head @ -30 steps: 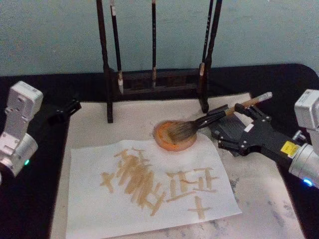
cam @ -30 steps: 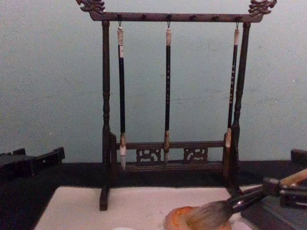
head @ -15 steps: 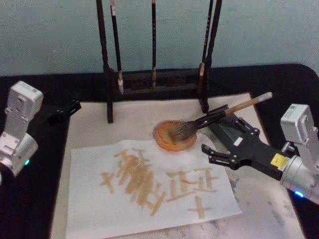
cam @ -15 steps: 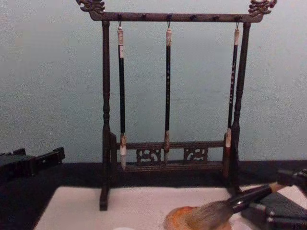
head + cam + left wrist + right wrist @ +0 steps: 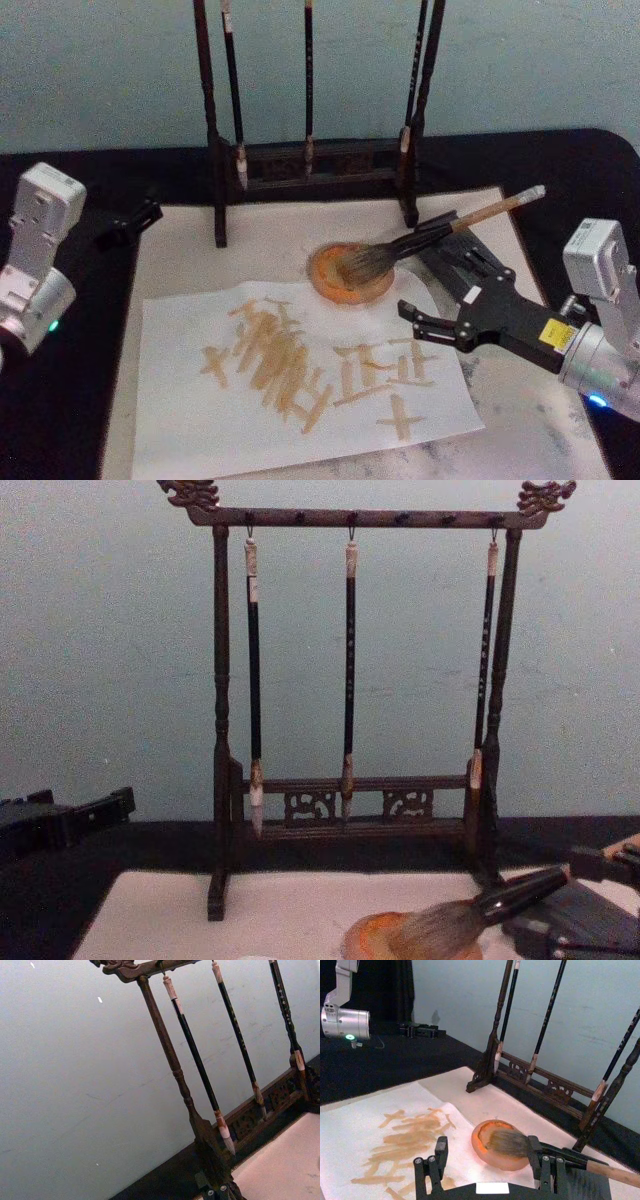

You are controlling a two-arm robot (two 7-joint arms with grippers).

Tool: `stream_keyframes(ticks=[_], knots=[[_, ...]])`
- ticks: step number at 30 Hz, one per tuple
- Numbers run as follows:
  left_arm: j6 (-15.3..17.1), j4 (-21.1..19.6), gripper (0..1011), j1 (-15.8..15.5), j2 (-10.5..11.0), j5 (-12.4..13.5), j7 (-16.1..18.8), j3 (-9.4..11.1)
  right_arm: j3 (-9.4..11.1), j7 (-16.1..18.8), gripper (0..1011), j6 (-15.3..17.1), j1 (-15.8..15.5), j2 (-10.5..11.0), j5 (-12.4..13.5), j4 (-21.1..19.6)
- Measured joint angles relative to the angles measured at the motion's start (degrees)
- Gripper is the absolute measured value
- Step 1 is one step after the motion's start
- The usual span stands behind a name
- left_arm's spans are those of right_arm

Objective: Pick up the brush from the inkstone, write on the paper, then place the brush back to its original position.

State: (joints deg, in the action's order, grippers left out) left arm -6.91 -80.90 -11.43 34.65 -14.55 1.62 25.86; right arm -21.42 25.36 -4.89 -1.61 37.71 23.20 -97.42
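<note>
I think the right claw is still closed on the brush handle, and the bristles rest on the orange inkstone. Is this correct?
Not quite. The head view shows the right claw open and apart from the brush, over the edge of the paper. The rest holds: the bristles rest on the orange inkstone.

Brush (image 5: 420, 242) bristles-down on inkstone (image 5: 348, 275); marked paper (image 5: 300, 375) flat
</note>
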Motion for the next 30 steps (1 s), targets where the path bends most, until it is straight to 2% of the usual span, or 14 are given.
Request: stream_keyframes(ticks=[30], knots=[[0.00,0.00,1002,0.00,0.00,0.00,0.00,0.00,-0.17,-0.18,1008,-0.05,0.32,0.10,0.00,0.19]])
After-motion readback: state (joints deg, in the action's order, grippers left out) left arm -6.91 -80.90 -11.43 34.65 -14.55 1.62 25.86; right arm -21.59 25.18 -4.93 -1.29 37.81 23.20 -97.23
